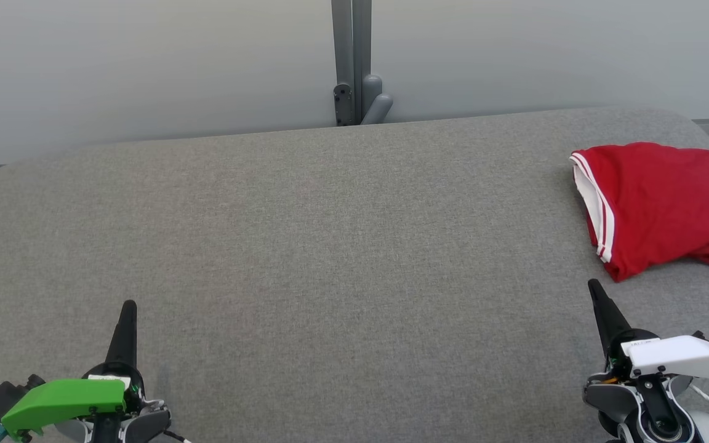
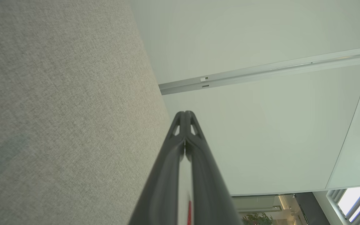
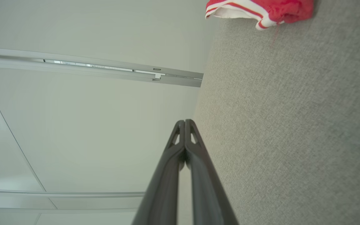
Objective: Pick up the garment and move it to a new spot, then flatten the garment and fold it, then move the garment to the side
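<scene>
No legible writing anywhere.
Tiny grey mark on the white cover at lower right of the head view, too small to read.

even soft light, sharp pictures

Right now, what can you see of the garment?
The garment is a red jersey-like shirt, folded into a rumpled bundle, lying at the far right of the grey fabric surface. A white sleeve opening with red-and-white striped trim faces left. Its right edge runs out of the head view. Only the surface touches it; the right gripper sits nearer, apart from it.
</scene>
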{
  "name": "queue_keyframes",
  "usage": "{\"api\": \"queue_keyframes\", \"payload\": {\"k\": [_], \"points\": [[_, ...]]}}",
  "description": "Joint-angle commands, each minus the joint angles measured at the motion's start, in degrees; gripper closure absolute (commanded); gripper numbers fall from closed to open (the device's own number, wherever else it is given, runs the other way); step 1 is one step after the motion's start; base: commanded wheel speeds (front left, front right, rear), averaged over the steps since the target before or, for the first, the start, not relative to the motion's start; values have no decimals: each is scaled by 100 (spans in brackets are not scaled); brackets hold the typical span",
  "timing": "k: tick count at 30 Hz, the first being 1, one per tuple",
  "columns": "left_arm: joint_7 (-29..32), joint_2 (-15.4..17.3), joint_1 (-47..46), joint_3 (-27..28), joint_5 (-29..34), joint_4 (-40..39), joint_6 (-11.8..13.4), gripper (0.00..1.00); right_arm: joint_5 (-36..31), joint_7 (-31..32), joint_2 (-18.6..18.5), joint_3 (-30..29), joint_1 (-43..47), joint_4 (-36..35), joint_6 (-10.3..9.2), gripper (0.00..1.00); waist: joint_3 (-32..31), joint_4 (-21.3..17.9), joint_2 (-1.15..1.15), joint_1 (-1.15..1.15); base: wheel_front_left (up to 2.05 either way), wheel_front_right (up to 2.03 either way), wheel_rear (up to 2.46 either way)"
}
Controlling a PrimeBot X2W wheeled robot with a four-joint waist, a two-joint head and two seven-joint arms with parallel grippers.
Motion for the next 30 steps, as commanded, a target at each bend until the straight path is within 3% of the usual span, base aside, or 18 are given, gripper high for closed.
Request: {"api": "queue_keyframes", "payload": {"k": [1,23,30], "points": [[35,37,-105,37,-111,-58,-28,100,131,35,-31,-27,-80,-60,3,100,2,2,0,0,0,0,0],[268,42,-193,114,-1000,-116,-60,100,1052,265,-35,-137,-74,-211,2,100,34,29,0,0,0,0,0],[280,43,-205,114,-1020,-121,-62,100,1103,277,-35,-141,-73,-216,2,100,36,31,0,0,0,0,0]]}}
